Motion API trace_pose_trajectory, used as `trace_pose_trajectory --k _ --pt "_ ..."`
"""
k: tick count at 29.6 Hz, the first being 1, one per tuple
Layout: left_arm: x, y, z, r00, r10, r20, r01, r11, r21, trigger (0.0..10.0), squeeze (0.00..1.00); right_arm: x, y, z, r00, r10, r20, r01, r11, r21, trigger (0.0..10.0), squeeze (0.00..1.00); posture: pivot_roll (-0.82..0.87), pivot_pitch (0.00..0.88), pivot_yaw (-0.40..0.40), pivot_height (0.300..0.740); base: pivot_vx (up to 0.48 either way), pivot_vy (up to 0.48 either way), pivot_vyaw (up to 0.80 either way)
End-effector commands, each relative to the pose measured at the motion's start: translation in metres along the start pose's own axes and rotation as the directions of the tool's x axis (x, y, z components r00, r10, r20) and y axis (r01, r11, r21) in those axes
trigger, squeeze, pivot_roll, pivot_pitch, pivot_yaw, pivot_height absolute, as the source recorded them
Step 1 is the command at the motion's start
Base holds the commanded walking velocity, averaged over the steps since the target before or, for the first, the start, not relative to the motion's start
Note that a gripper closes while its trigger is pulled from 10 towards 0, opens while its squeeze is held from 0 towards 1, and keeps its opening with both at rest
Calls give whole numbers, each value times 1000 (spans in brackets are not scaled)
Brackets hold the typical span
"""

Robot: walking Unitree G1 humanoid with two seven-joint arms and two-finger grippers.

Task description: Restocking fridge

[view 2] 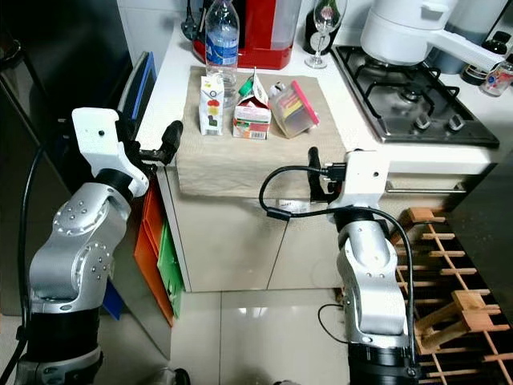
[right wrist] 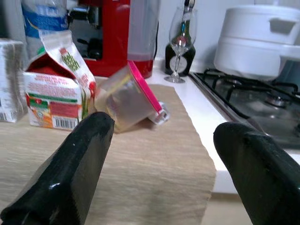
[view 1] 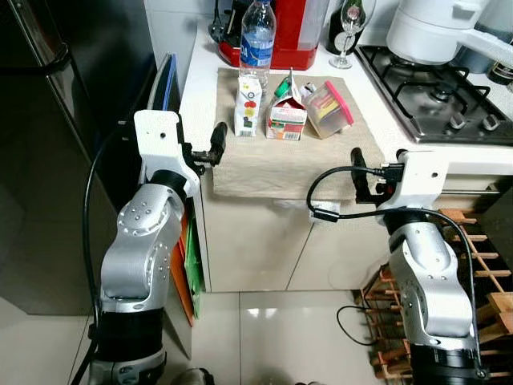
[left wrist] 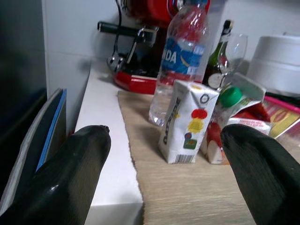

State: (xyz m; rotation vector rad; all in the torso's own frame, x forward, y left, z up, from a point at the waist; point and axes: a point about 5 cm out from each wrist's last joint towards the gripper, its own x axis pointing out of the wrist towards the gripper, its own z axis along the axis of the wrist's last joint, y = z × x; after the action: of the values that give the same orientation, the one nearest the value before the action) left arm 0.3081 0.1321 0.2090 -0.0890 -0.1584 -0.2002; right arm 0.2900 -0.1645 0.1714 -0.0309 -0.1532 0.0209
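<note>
Two cartons (view 1: 268, 111), one water bottle (view 1: 257, 36), one pink-lidded tub (view 1: 330, 107) — all on the table mat (view 1: 280, 164). Left gripper (left wrist: 164, 178) and right gripper (right wrist: 164, 173) before the mat's edge — jaws open, empty.

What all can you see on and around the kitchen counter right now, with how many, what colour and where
Water bottle: one, clear with blue label, back of the mat.
Small juice carton: one, white, upright on the mat, in front of the bottle.
Gabled carton: one, red and white with green cap, right of the small carton.
Lidded container: one, clear with pink lid, tipped on its side, right of the gabled carton.
Mat: one, beige, on the white counter.
Red appliance: one, behind the mat.
Wine glass: one, clear, beside the appliance.
Gas hob: one, steel, right of the mat.
Left gripper: fingers open, at the mat's left edge.
Right gripper: fingers open, at the counter's front edge.
</note>
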Motion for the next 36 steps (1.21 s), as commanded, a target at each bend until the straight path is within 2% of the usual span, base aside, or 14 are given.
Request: trace_pose_trajectory --k 1,10,13,17,19,23,25,28,29,36 --pt "5 -6 0 1000 -25 14 25 1000 9 10000 0 5 2 4 1000 4 27 -5 1000 9 10000 0 -47 0 -17 740 0 0 0" --pt "8 -9 -1 999 -28 25 28 1000 0 10000 0 13 5 6 999 15 38 -14 1000 -18 10000 0 -61 0 -17 736 0 0 -320" --pt "12 -10 1 999 -12 50 12 1000 2 10000 0 15 8 7 998 29 52 -27 999 -27 10000 0 -61 0 -17 736 0 0 0" --pt "15 -14 10 994 -28 108 26 999 26 10000 0 16 11 19 991 40 131 -33 998 -56 10000 0 -59 0 -22 736 0 0 0" --pt "15 -16 17 988 -39 146 38 999 11 10000 0 18 9 27 983 36 178 -26 998 -58 10000 0 -59 0 -22 736 0 0 0" --pt "15 -15 18 985 -30 172 35 999 -28 10000 0 19 10 25 985 31 171 -26 999 -32 10000 0 -59 0 -20 736 0 0 0" --pt "17 -14 24 978 -6 208 3 1000 14 10000 0 18 12 28 979 33 201 -29 999 -22 10000 0 -57 0 -20 736 480 0 0" --pt "19 -13 25 977 0 214 -6 1000 29 10000 0 18 13 29 977 39 210 -36 999 -19 10000 0 -57 0 -20 736 480 0 0" --pt "22 -12 26 977 7 214 -20 998 60 10000 0 19 14 28 977 43 211 -41 999 -14 10000 0 -59 0 -19 736 480 0 0" --pt "26 -12 27 978 18 210 -38 995 93 10000 0 20 16 25 979 51 196 -54 998 9 10000 0 -58 0 -18 736 480 0 0"
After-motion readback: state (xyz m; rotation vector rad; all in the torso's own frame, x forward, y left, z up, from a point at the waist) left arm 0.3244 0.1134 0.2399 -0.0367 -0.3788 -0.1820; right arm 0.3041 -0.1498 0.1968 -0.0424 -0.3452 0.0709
